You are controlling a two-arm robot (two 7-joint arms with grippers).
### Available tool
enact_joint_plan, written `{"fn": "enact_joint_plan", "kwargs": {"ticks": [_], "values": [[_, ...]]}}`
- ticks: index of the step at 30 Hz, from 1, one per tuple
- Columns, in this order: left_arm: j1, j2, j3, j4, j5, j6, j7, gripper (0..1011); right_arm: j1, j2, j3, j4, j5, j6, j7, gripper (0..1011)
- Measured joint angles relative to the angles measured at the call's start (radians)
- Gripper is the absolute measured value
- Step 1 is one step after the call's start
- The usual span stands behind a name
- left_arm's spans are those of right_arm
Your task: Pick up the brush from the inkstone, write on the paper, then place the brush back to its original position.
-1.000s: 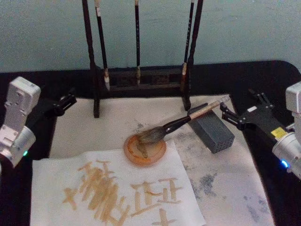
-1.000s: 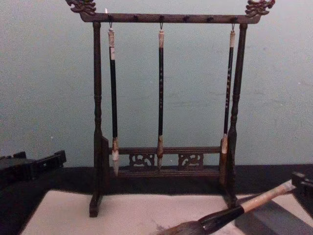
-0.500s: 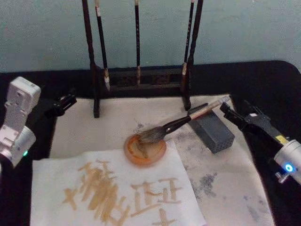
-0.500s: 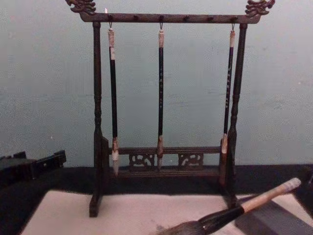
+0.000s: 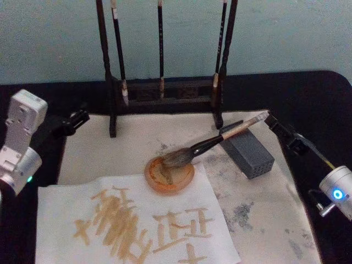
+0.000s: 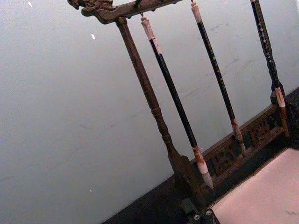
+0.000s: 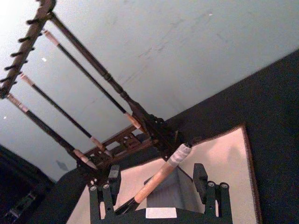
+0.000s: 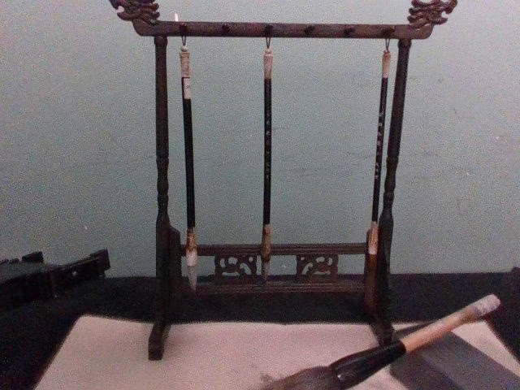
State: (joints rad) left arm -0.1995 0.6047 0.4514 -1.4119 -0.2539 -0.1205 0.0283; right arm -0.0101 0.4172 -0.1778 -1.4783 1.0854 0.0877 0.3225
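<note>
The brush [image 5: 212, 142] lifts its pale handle end off the grey block [image 5: 250, 154] into open air, and the right claw [image 7: 156, 170] has its fingers spread on either side of it. The wooden rack [image 5: 165, 88] walls off the rear. The orange dish [image 5: 169, 175] and the block close off the space beneath the brush.

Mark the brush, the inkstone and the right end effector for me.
brush [image 5: 209, 143], head view, black lower handle.
inkstone [image 5: 250, 155], head view, top face.
right end effector [image 7: 156, 170], right wrist view, midway between its open fingers, which stand either side of the brush handle.
</note>
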Motion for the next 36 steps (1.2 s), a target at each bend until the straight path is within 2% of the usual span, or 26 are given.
{"fn": "enact_joint_plan", "kwargs": {"ticks": [6, 15, 27, 36], "values": [[0.000, 0.000, 0.000, 0.000, 0.000, 0.000, 0.000, 1002, -0.002, -0.011, 0.002, -0.005, 0.050, 0.011, -0.031, 1001], [0.000, 0.000, 0.000, 0.000, 0.000, 0.000, 0.000, 1002, 0.006, -0.032, 0.004, 0.017, 0.135, 0.025, -0.030, 1001], [0.000, 0.000, 0.000, 0.000, 0.000, 0.000, 0.000, 1002, 0.042, -0.041, -0.019, 0.072, 0.198, 0.036, -0.019, 1001], [0.000, 0.000, 0.000, 0.000, 0.000, 0.000, 0.000, 1002, 0.098, -0.045, -0.041, 0.148, 0.233, 0.042, -0.005, 1001]]}}
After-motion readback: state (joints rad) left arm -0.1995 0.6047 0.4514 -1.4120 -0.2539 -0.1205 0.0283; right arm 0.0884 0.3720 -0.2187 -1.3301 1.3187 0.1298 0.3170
